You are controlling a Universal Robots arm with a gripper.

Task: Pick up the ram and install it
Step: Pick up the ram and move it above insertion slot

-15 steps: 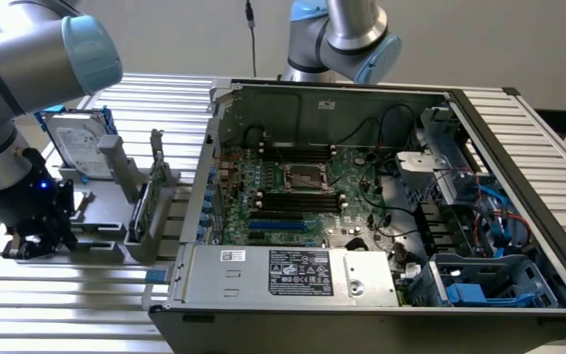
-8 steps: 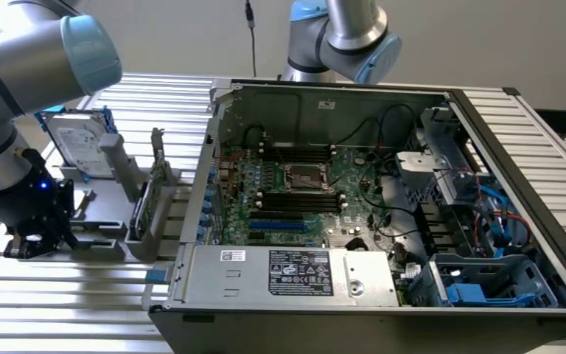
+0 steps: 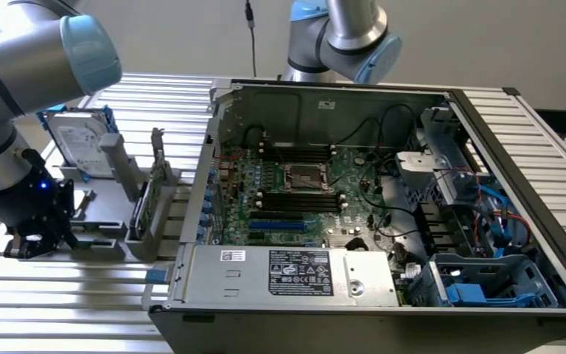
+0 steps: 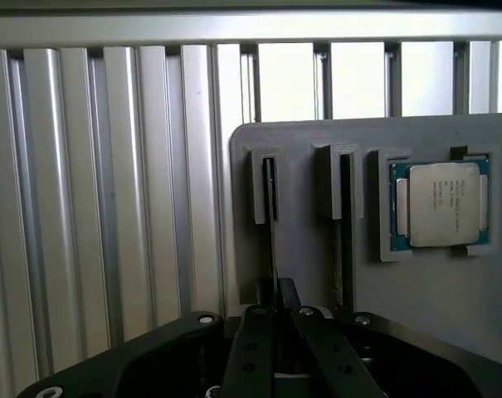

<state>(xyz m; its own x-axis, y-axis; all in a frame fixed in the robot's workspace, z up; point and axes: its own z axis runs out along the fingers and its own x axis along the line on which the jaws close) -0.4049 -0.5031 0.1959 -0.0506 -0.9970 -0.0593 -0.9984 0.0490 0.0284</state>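
Black gripper point(image 4: 280, 292) set over the near end of the ram point(image 4: 270, 207), a thin dark stick seated edge-on in a slot of the grey plastic holder point(image 4: 416, 307). Whether it is clamped cannot be told. Beyond, well apart, the open grey computer case point(image 3: 342, 99): pick-up unfinished, installation not yet done.

— Where's the holder point(image 3: 101, 210)?
— On the tabletop point(image 3: 67, 295), at the exterior view's left of the computer case point(image 3: 362, 328).
— And the ram point(image 4: 270, 215)?
— On edge in a holder slot, beside the processor point(image 4: 440, 203), tool point(image 4: 277, 298) over it.
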